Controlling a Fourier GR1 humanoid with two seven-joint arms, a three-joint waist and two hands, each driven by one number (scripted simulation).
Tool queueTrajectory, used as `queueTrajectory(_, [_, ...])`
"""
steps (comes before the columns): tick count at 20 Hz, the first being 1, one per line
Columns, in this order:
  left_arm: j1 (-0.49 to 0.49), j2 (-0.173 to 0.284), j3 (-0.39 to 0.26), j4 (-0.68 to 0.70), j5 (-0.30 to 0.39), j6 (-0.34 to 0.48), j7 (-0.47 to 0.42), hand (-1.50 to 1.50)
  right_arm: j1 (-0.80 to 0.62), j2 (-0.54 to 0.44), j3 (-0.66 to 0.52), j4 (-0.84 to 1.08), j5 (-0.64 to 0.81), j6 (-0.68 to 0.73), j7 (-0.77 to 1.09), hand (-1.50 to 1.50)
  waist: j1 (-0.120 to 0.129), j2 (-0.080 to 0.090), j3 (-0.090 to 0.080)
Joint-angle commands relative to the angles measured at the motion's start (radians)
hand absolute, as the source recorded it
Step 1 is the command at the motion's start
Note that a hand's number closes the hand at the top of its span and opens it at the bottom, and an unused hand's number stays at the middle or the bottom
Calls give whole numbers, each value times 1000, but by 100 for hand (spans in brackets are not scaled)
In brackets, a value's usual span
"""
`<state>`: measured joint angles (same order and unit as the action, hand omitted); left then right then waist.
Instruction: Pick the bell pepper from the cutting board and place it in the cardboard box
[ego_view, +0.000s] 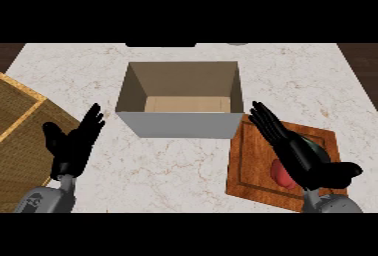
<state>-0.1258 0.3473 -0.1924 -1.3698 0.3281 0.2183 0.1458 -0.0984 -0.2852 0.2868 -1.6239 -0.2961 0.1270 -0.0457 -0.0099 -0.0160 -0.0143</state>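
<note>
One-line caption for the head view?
Right hand open over the bell pepper on the cutting board, beside the cardboard box.

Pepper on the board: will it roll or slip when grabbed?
Likely to roll: the pepper looks rounded and lies loose on the flat board. Its red skin looks smooth, so possibly slippery. It is partly hidden under the open right robot hand, so its shape is uncertain.

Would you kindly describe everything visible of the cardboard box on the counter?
The open-topped grey-sided cardboard box stands upright on the pale marble counter, toward its far middle. Its inner walls look brown, its floor a lighter tan, and nothing shows inside. Its right front corner lies close to the brown wooden cutting board; whether they touch is unclear. Neither black hand touches it.
</note>
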Motion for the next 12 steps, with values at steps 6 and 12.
queueTrajectory(6, [12, 143, 9, -24, -188, 69, -94, 0, -124, -29, -283, -105, 306, -473, -81, -150, -18, -6, 12])
queueTrajectory(12, [83, 135, 0, -66, -180, 66, -111, 0, 59, 54, -380, -40, 540, -887, -18, -150, -17, 2, 14])
